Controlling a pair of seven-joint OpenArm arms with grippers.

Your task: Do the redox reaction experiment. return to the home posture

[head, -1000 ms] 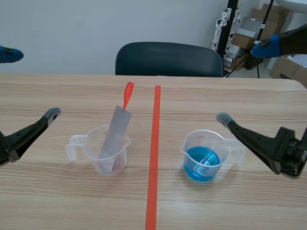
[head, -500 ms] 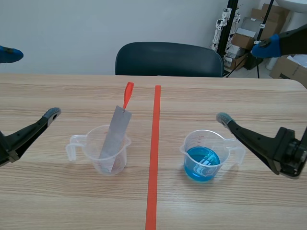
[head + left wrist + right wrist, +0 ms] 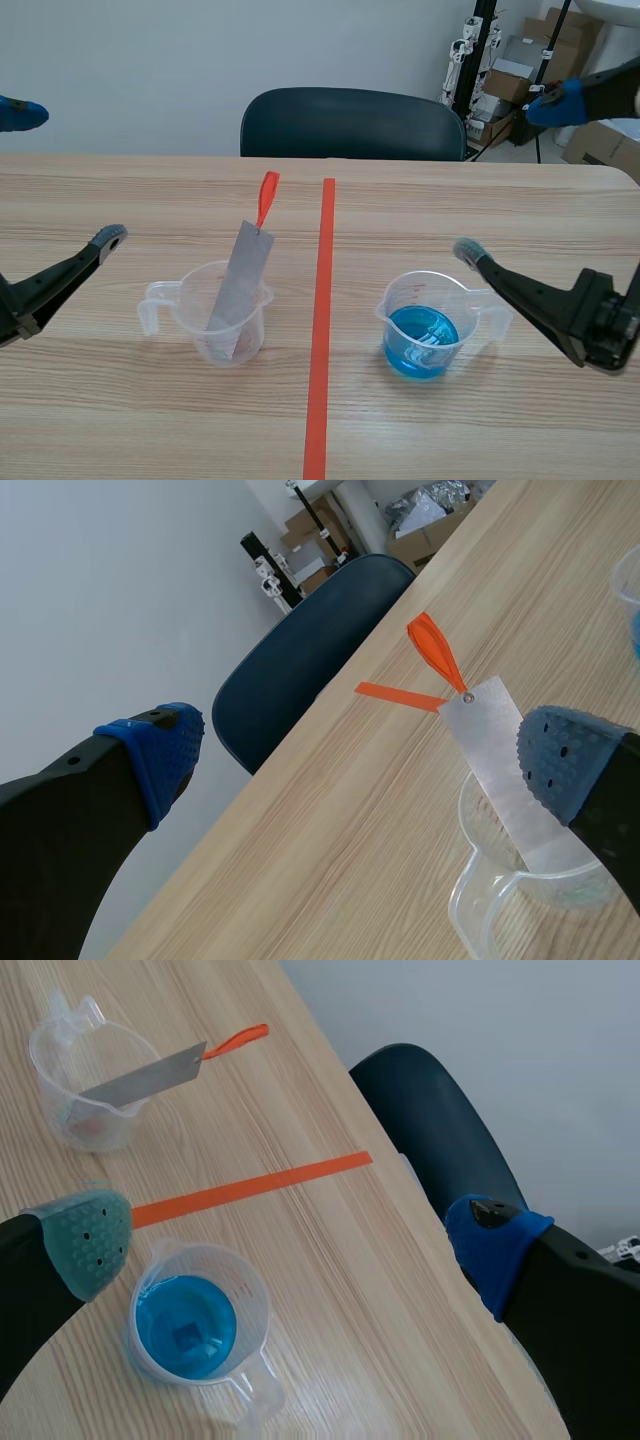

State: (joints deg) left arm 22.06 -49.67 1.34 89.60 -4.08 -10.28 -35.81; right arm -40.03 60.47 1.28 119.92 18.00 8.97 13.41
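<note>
Wood-grain table (image 3: 500, 200) split by an orange-red tape line (image 3: 322, 320); dark padded chair (image 3: 350, 122) and white wall (image 3: 150, 60) behind.
Left of the line, a clear plastic beaker (image 3: 190, 300) holds a flat grey metal strip (image 3: 240, 275), leaning, with an orange tag (image 3: 266, 198) on top. Right of the line stands a beaker of blue liquid (image 3: 425, 320). The left gripper (image 3: 365, 755) and right gripper (image 3: 290, 1240) flank them, fingers spread wide.

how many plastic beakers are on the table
2. One clear beaker stands left of the orange tape line with a grey metal strip leaning in it; the other beaker stands right of the line, holding blue liquid. None appears hidden.
</note>
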